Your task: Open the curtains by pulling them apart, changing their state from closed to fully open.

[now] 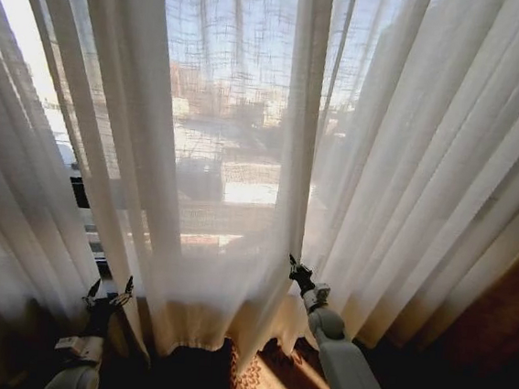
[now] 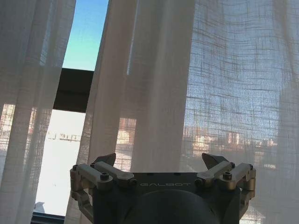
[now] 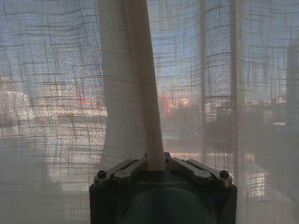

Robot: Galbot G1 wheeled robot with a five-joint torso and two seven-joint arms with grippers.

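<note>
Head view: sheer curtains (image 1: 226,155) hanging closed across window; left end effector (image 1: 108,292) spread open near hem, right end effector (image 1: 296,270) at centre pleat.
Left wrist view: fingers (image 2: 103,161) wide apart, holding nothing.
Right wrist view: clamped on a pleat (image 3: 148,107).

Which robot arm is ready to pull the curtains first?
The right one, I think. The right gripper is already pinching a pleat of the curtains, while the left gripper sits open beside the fabric, holding nothing.

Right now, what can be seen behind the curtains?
Behind the curtains, buildings show blurred through the sheer fabric. A gap beside the open left hand reveals blue sky and a dark window frame. The right hand pinches a pleat; thicker folds hide the rest.
</note>
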